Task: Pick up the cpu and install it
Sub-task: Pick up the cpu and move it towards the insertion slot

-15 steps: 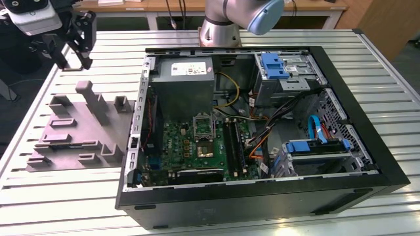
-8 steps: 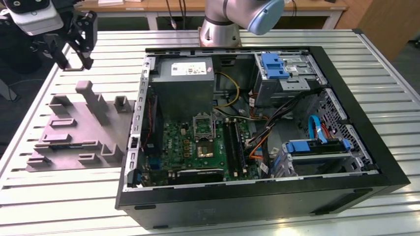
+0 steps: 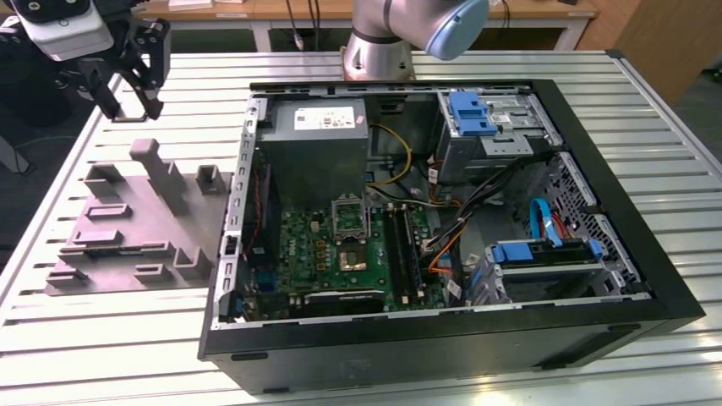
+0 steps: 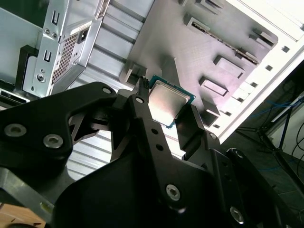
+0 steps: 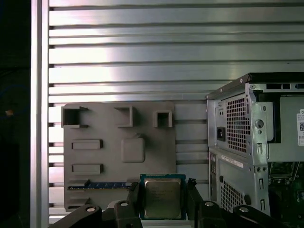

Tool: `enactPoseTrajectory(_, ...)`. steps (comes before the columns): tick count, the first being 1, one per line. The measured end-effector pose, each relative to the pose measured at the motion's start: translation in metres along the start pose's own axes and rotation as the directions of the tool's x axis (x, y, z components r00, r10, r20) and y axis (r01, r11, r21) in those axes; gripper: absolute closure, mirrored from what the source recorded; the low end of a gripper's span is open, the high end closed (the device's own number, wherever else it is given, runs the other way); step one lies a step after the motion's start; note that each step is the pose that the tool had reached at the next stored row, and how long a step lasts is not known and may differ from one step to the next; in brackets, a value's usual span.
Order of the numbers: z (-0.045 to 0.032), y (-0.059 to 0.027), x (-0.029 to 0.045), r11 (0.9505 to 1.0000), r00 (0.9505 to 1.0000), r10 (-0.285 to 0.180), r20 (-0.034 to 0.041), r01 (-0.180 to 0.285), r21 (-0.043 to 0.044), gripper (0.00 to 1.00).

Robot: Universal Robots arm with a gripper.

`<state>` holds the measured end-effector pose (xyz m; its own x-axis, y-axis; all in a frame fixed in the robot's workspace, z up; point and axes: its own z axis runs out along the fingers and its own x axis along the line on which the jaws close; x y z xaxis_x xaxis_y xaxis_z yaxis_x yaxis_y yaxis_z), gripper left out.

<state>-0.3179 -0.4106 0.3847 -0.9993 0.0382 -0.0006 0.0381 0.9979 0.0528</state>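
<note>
Up over the table (image 3: 113,355), near the grey tray (image 3: 124,220), we see the fingers (image 4: 190,124) pinching the cpu (image 4: 166,102) by its edges. We think the pick-up is done. Putting it in the open computer (image 3: 677,296) needs it level.

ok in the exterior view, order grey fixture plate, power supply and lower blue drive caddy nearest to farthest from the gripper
1. grey fixture plate, beneath the gripper holding the cpu
2. power supply, case's near corner
3. lower blue drive caddy, case's far side
</note>
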Motion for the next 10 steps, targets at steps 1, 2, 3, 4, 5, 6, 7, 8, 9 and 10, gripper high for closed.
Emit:
enactPoseTrajectory(1,0.0000,0.0000,-0.0005,1.0000,1.0000,0.000,0.0001,0.000,-0.0001,0.53)
enactPoseTrajectory(2,0.0000,0.0000,-0.0010,1.0000,1.0000,0.000,0.0001,0.000,0.0000,0.53)
enactPoseTrajectory(3,0.0000,0.0001,-0.0016,1.0000,1.0000,0.000,0.0000,0.000,0.0000,0.53)
enactPoseTrajectory(4,0.0000,0.0001,-0.0021,1.0000,1.0000,0.000,0.0000,0.000,0.0000,0.53)
enactPoseTrajectory(5,0.0000,0.0001,-0.0027,1.0000,1.0000,0.000,0.0000,0.000,0.0000,0.53)
enactPoseTrajectory(6,0.0000,0.0001,-0.0033,1.0000,1.0000,0.000,-0.0001,0.000,0.0000,0.53)
enactPoseTrajectory(7,0.0000,0.0002,-0.0039,1.0000,1.0000,0.000,0.0000,0.000,0.0000,0.53)
enactPoseTrajectory(8,0.0000,0.0002,-0.0044,1.0000,1.0000,0.000,0.0000,0.000,0.0000,0.53)
enactPoseTrajectory(9,0.0000,0.0002,-0.0049,1.0000,1.0000,0.000,0.0000,0.000,0.0000,0.53)
enactPoseTrajectory(10,0.0000,0.0002,-0.0056,1.0000,1.0000,0.000,0.0000,0.000,0.0000,0.53)
